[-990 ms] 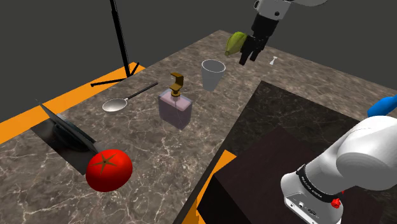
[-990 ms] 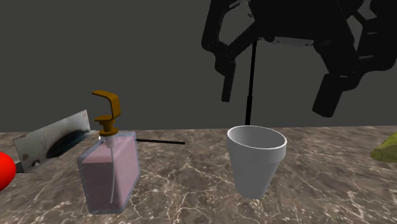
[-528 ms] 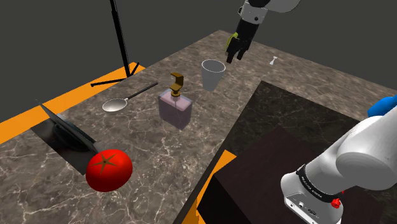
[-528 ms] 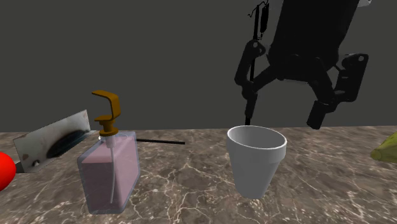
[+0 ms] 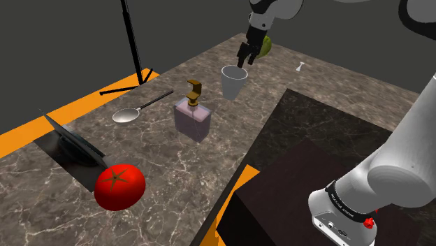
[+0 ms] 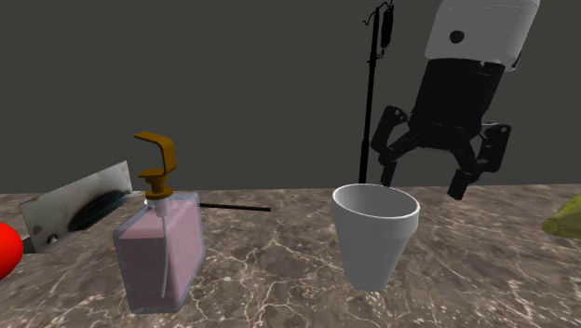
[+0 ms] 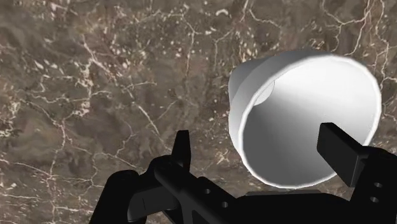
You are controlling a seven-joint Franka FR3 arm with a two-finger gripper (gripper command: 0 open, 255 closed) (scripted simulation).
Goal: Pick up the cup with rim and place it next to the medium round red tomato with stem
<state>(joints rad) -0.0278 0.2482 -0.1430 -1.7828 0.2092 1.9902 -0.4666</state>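
**Gripper open over cup, nothing held**

The cup is stood upright on the marble counter, near the soap dispenser. A spoon is laid past the dispenser. The tomato is set well apart, beside a dark leaning panel. A yellow-green item is partly hidden behind the gripper. The fingers are spread wide just above the cup's rim, gripping nothing. Rim contact cannot be told.

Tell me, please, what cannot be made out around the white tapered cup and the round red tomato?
- Round red tomato: second exterior view, cut off by the left edge.
- Yellow-green lumpy thing: shoulder view, partly behind the black gripper.
- Tiny white thing: shoulder view, too small to identify.
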